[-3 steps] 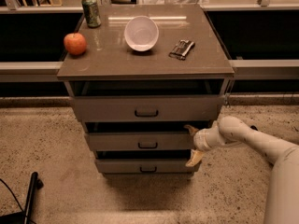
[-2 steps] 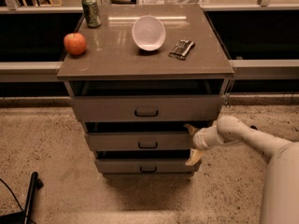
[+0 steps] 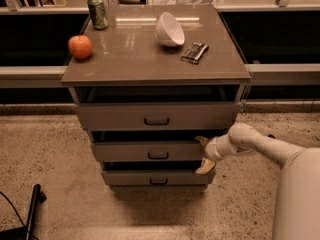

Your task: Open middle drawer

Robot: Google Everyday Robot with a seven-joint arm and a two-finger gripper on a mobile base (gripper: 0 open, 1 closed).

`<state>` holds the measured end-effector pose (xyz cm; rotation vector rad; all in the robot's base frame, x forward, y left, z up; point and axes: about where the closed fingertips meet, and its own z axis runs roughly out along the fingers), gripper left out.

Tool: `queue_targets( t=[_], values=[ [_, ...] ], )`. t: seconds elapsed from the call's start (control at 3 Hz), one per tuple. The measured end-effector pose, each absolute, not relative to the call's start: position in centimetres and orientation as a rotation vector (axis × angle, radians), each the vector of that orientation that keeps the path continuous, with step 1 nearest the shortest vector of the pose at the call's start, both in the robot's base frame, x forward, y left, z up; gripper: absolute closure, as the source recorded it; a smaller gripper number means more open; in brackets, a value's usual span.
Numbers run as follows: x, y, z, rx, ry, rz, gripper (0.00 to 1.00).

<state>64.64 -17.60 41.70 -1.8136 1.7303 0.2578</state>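
Observation:
The middle drawer (image 3: 150, 151) is the second of three in a taupe-grey cabinet (image 3: 125, 64), with a small dark loop handle (image 3: 158, 155) at its centre. It stands out a little, with a dark gap above its front. My gripper (image 3: 203, 154) is at the right end of this drawer's front, well to the right of the handle. Its fingers are spread, one fingertip (image 3: 201, 140) above the front's top edge and the other below its bottom edge. My white arm (image 3: 260, 144) comes in from the right.
The top drawer (image 3: 156, 115) and bottom drawer (image 3: 158, 178) also stand slightly out. On the cabinet top are an apple (image 3: 80, 46), a green can (image 3: 97, 12), a white bowl (image 3: 168, 29) tipped on its side and a dark snack bar (image 3: 194, 52). A black pole (image 3: 33, 211) lies on the floor at the left.
The white bowl has shifted to the right on the cabinet top and turned. My gripper and the drawers have hardly moved.

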Motion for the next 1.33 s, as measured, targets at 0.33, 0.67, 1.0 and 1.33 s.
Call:
queue_targets(
  t=[0.33,0.67,1.0,1.33],
  values=[
    [63.8,-17.0,43.2,-1.804,1.680,0.284,0.17],
    [62.4,-16.3,44.5,-1.825,1.639,0.300,0.17],
    [60.1,-14.8,44.1,-1.904,1.608,0.365,0.19],
    [58.8,-13.7,44.1,-1.942,1.583,0.404,0.12]
  ],
)
